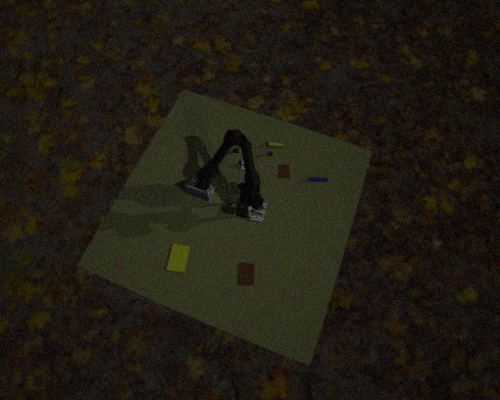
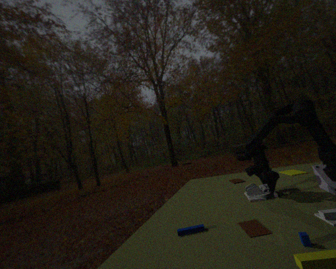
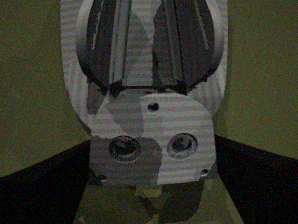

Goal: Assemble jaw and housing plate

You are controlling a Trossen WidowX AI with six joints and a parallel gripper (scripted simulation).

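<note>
"Where is the pale two-holed housing plate [image 3: 153,120]?"

"It is held between the gripper's [image 3: 153,160] black fingers, near the grey jaws [image 3: 195,45]; the pins are hidden."

"And the surroundings?"

"An olive-green bench [image 1: 287,314] [image 2: 173,211] is surrounded by dim, leaf-strewn woodland; shadowed details are barely seen."

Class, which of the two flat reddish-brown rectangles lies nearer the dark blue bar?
The flat reddish-brown rectangle right beside the dark blue bar; its twin is nearer the flat yellow rectangle.
</note>
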